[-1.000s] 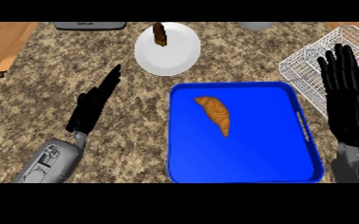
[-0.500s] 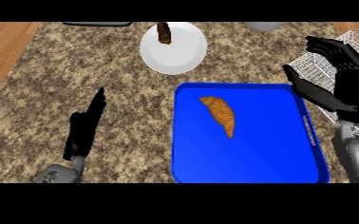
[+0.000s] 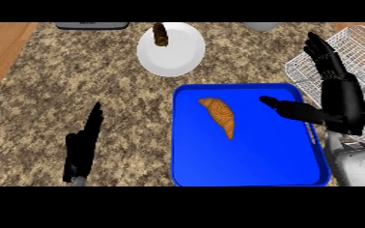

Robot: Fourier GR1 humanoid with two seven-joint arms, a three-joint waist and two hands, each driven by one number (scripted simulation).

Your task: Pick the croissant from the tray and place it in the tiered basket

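Observation:
A golden-brown croissant (image 3: pixel 219 116) lies slanted on the blue tray (image 3: pixel 242 166), left of the tray's middle. My right hand (image 3: pixel 338 101) hovers open over the tray's right side, thumb stretched toward the croissant and fingers pointing up over the white wire tiered basket (image 3: pixel 308 67) at the right edge. A gap remains between thumb and croissant. My left hand (image 3: pixel 83 146) rests open at the lower left of the counter, edge-on, far from the tray.
A white plate (image 3: pixel 172 55) with a small brown item (image 3: pixel 161 34) on its far rim stands behind the tray. A dark object (image 3: pixel 92 25) and a grey one (image 3: pixel 262 26) sit at the counter's far edge. Speckled granite counter (image 3: pixel 71 87) surrounds all.
My right hand has moved left and down from above the basket over the tray's right side, thumb now extended toward the croissant. My left hand has drawn back toward the lower left.

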